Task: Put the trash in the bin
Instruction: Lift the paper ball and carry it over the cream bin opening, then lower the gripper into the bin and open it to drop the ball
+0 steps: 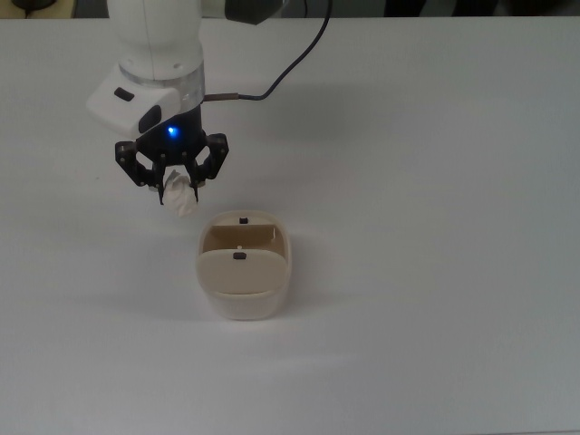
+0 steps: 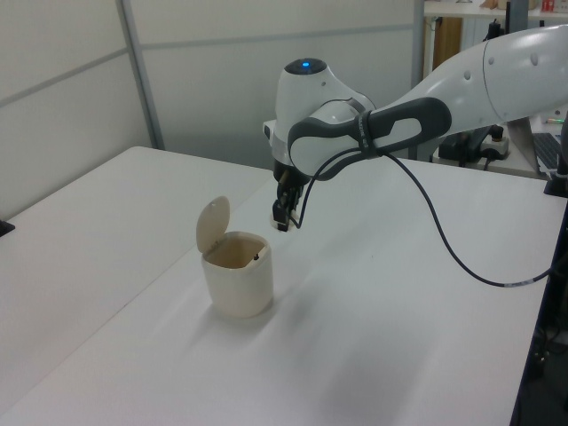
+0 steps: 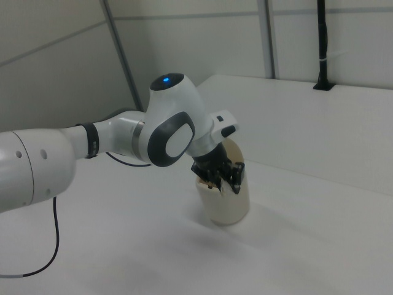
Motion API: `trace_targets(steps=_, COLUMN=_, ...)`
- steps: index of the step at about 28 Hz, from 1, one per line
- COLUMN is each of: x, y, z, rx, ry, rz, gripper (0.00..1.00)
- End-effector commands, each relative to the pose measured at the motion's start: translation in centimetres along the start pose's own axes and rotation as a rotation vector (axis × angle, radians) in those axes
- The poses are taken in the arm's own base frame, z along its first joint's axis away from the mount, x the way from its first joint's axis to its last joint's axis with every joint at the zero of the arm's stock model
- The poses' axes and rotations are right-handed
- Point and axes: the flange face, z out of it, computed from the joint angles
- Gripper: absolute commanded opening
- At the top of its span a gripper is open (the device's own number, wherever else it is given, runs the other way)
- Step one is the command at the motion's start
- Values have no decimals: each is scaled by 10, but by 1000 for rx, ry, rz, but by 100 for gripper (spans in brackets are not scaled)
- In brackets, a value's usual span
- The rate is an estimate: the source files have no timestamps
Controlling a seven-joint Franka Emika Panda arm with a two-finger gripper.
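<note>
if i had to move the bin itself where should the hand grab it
Grip the bin across its beige body wall low down, coming in from the side. Its top is half covered by a swing lid tipped upright, so a grip from above would likely catch the lid; the rounded tub sides look plain and firm.

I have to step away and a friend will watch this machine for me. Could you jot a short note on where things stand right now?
Claw: shut on the paper ball, held up off the table.
Bin: stands on the table with its lid tipped open; in the top view it is just below and right of the ball.
Done: ball picked up and raised.
Left: carry it over the bin's opening, then let go so it drops in.
</note>
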Motion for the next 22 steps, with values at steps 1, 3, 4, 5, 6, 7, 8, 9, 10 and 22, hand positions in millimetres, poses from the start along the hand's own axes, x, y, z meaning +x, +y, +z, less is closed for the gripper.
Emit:
trace_targets(steps=1, x=18, y=-18, z=-5, rx=30, ry=115, rz=15, gripper=41)
trace_targets(steps=3, x=23, y=-25, z=-2, rx=41, ry=158, rz=21, gripper=41)
trace_targets(steps=4, x=29, y=-33, z=1, rx=46, ry=198, rz=19, gripper=42)
trace_targets(steps=5, x=32, y=-37, z=5, rx=48, ry=213, rz=18, gripper=43)
trace_targets(steps=6, x=34, y=-41, z=9, rx=47, ry=225, rz=14, gripper=44)
trace_targets(steps=7, x=36, y=-44, z=14, rx=48, ry=235, rz=11, gripper=46)
trace_targets(steps=8, x=37, y=-47, z=18, rx=46, ry=245, rz=5, gripper=50)
trace_targets(steps=9, x=39, y=-50, z=19, rx=45, ry=256, rz=2, gripper=56)
trace_targets(steps=10, x=40, y=-54, z=21, rx=46, ry=264, rz=-2, gripper=81)
trace_targets(steps=22, x=18, y=-48, z=9, rx=83, ry=57, rz=76, gripper=100)
